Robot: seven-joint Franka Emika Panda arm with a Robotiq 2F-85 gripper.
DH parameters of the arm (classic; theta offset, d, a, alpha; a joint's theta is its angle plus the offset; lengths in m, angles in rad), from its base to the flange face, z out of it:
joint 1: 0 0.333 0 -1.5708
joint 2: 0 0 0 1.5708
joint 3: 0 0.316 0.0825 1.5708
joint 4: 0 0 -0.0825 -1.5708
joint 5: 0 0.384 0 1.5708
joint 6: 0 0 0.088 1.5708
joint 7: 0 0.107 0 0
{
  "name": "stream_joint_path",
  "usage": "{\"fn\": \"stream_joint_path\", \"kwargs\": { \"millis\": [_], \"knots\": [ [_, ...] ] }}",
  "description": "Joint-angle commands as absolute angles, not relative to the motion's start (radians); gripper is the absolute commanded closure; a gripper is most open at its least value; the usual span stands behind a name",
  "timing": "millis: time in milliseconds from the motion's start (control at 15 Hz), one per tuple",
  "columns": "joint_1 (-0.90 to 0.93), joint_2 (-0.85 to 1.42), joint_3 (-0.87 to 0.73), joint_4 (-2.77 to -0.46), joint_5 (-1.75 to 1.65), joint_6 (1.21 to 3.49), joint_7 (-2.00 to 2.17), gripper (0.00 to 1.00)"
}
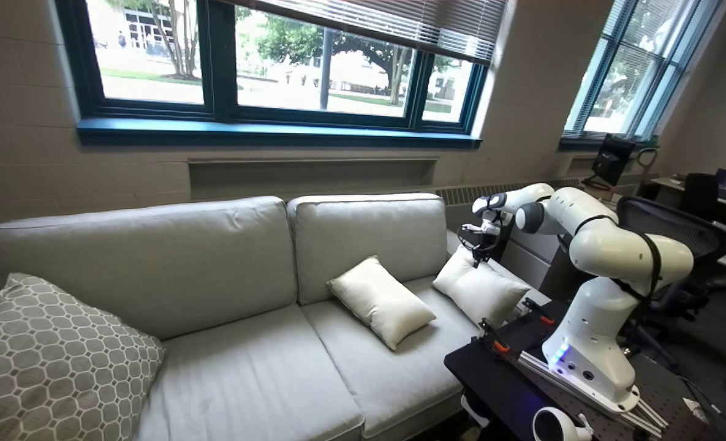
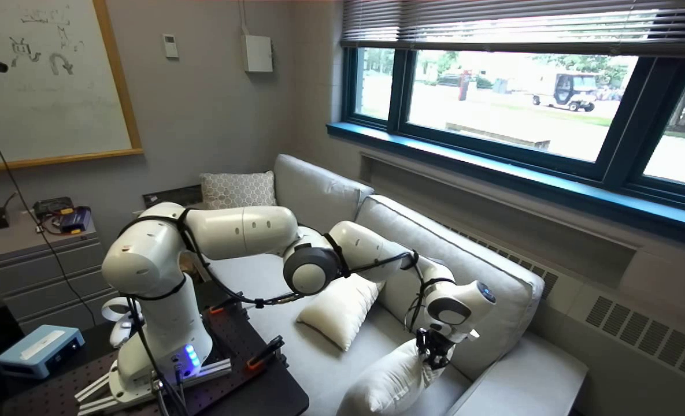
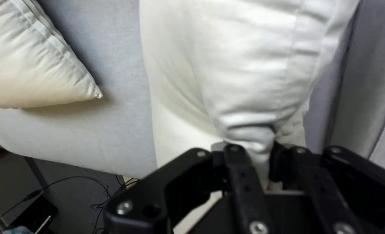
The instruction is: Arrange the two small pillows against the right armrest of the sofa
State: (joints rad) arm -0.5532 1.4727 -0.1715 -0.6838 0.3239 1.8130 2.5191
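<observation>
Two small cream-white pillows lie on the right seat of the light grey sofa (image 1: 234, 373). The pillow nearer the right armrest (image 2: 527, 372) stands tilted on the seat (image 1: 488, 294). My gripper (image 3: 250, 150) is shut on this pillow (image 3: 244, 65), its cloth bunched up between the black fingers. In an exterior view, the gripper (image 2: 434, 349) is at the pillow's top edge, toward the backrest. A narrow strip of seat shows between the held pillow (image 2: 385, 384) and the armrest. Farther left, apart from it, lies the second pillow (image 1: 384, 300), with a corner pointing toward the held one in the wrist view.
A larger patterned cushion (image 1: 62, 361) rests at the sofa's far end. Two big back cushions (image 1: 369, 239) line the rear. The robot's black table (image 1: 485, 373), with clamps on its edge, stands close to the sofa front. Cables (image 3: 98, 195) lie on the floor.
</observation>
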Motion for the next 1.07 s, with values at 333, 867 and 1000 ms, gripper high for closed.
{"fn": "stream_joint_path", "kwargs": {
  "millis": [333, 867, 1000],
  "knots": [
    [-0.635, 1.473, -0.090, -0.693, 0.324, 1.841, 2.490, 0.92],
    [-0.640, 1.473, -0.082, -0.690, 0.321, 1.837, 2.452, 0.42],
    [-0.647, 1.473, -0.084, -0.687, 0.322, 1.839, 2.449, 0.29]
  ]
}}
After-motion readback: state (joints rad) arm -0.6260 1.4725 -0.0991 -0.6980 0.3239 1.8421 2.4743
